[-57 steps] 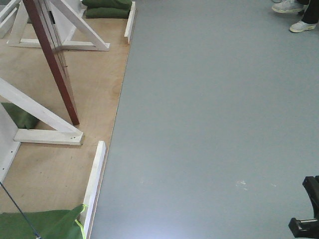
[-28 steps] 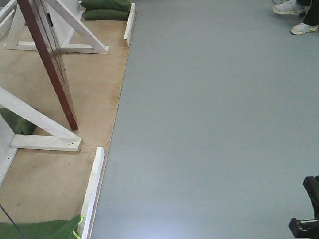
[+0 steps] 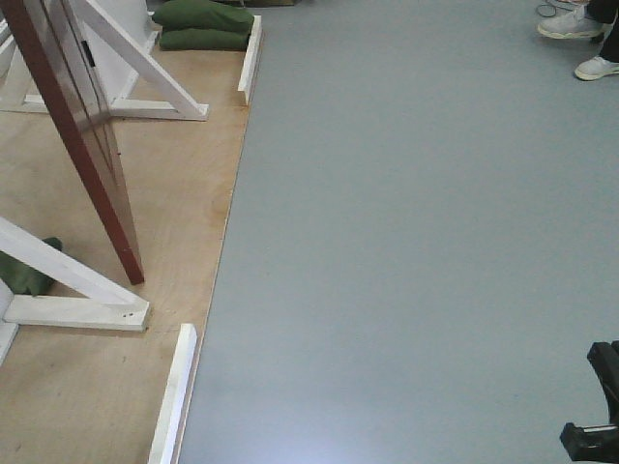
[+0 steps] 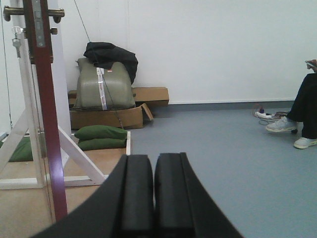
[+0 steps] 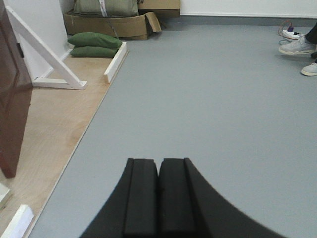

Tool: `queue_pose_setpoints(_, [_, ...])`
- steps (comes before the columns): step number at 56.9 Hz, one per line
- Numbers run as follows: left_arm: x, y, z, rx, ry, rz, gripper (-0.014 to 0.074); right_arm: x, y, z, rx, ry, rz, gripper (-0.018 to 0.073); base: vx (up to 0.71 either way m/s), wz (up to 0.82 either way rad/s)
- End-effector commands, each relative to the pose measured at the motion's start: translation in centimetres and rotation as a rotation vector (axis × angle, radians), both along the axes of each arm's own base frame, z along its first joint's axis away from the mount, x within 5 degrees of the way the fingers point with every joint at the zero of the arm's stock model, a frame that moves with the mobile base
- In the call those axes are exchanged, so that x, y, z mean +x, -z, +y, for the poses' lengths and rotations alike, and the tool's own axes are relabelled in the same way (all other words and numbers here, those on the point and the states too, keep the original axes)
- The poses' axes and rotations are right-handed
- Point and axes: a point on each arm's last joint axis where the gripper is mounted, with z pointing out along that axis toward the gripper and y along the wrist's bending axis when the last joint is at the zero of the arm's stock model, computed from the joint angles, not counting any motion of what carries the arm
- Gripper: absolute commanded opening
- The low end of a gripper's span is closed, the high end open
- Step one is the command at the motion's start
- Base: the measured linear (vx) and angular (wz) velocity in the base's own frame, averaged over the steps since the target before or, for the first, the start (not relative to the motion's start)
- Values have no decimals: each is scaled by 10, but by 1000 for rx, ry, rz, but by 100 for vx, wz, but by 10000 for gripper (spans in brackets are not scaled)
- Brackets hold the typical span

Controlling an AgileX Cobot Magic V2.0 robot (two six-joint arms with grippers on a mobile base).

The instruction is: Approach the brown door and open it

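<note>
Brown door (image 3: pixel 92 145): upper left, top cropped.
Brass handle (image 4: pixel 12 13): top-left corner, seen edge-on.
Left end effector (image 4: pixel 152 193): pads pressed together, empty.
Right end effector (image 5: pixel 158 196): likewise narrow, empty.

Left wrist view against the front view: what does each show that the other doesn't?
Only the left wrist view: the handle and keys on the brown door, cardboard boxes by the wall, and the shut left gripper. Only the front view: the near white strip and a black part at the lower right. Both: the door, green sandbags, grey floor, someone's shoes.
</note>
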Motion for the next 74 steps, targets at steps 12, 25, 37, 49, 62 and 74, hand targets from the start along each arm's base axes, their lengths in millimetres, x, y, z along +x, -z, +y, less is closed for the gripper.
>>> queue_pose_setpoints(12, [-3,-15,0,-28,3,-113,175,2,-6,0,-7,2,-79,0,29,-9])
queue_pose_setpoints(25, [-3,-15,0,-28,3,-113,175,2,-6,0,-7,2,-79,0,35,3])
queue_pose_setpoints(37, [-3,-15,0,-28,3,-113,175,2,-6,0,-7,2,-79,0,37,3])
queue_pose_setpoints(49, [-3,-15,0,-28,3,-113,175,2,-6,0,-7,2,-79,0,37,1])
queue_pose_setpoints(62, [-3,-15,0,-28,3,-113,175,2,-6,0,-7,2,-79,0,38,1])
queue_pose_setpoints(74, [-3,-15,0,-28,3,-113,175,2,-6,0,-7,2,-79,0,38,1])
